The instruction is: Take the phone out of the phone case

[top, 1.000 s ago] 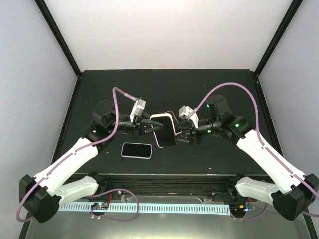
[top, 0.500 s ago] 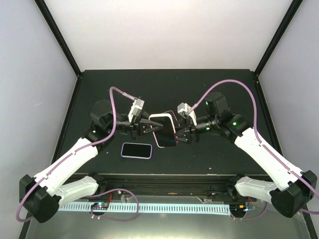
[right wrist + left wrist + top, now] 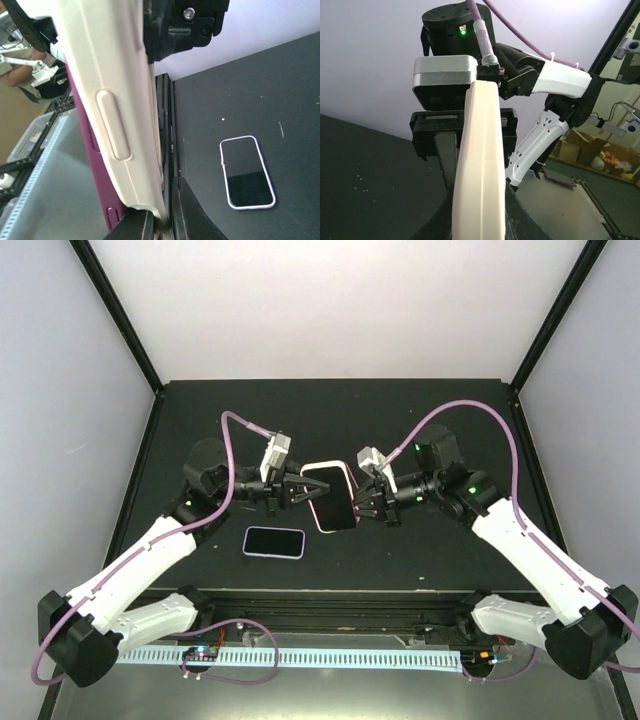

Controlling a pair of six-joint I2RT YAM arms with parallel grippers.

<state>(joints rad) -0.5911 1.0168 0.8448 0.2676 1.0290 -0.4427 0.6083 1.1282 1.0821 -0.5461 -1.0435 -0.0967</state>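
A cream phone case (image 3: 333, 496) with a dark-screened phone in it hangs above the table between both arms. My left gripper (image 3: 298, 492) is shut on its left edge. In the left wrist view the case (image 3: 480, 170) stands edge-on between the dark fingers (image 3: 440, 215). My right gripper (image 3: 362, 502) is shut on the right edge. The right wrist view shows the cream case (image 3: 117, 115) pinched at its lower rim by my gripper (image 3: 165, 222), with the phone's purple side (image 3: 97, 170) showing beside the case.
A second phone (image 3: 273, 541) with a pale lavender rim lies flat and screen up on the black table (image 3: 430, 420), near the front and to the left of the held case; in the right wrist view the second phone (image 3: 246, 172) lies on the black table. Black frame posts (image 3: 120, 310) rise at the back corners.
My right gripper has shut on the case's right edge, where it stood open a second ago. The held case has shifted slightly up and away. The left grip is unchanged.
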